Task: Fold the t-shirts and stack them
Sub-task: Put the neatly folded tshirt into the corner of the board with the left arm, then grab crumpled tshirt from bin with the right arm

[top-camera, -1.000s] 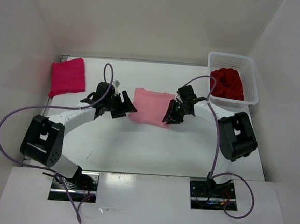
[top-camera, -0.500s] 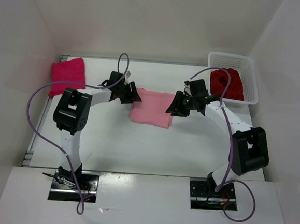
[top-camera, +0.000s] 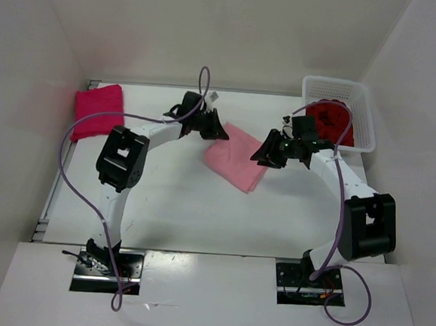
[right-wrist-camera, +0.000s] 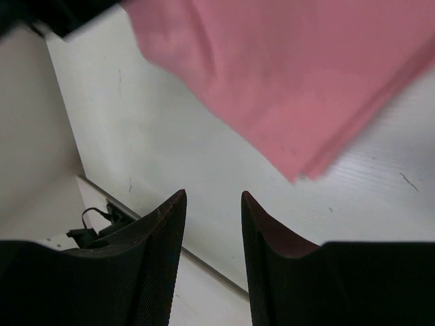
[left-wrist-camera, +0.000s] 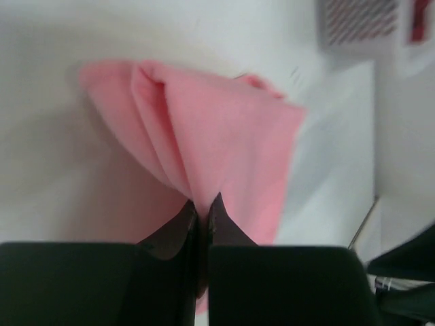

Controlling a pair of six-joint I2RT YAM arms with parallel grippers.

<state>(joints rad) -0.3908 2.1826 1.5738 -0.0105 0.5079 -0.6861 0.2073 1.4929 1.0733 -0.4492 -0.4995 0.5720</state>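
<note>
The light pink t-shirt (top-camera: 237, 158) is seen folded near the middle of the counter (top-camera: 177, 205), a bit closer to the far edge, and it lies slanted. One edge of it is pinched by the left claw (left-wrist-camera: 204, 204), whose two fingers are pressed tight on the cloth. The right claw (right-wrist-camera: 211, 227) is partly open and held close to the shirt's right side, and no cloth is seen between its fingers. The bright magenta t-shirt (top-camera: 99, 111) is laid folded at the far left corner, and that looks like the place where the stack is meant to be made. The dark red t-shirt (top-camera: 331, 120) is bunched in the white basket (top-camera: 332, 81) at the far right corner and is not yet folded. The step in hand is judged to be the moving of the pink shirt over to the magenta one. To do it well, the cloth should be kept firmly pinched and moved slowly, so the folds are not pulled open. It should then be set down flat, with its edges lined up on the shirt below. The loose side could be helped by the right claw so that nothing droops.
</note>
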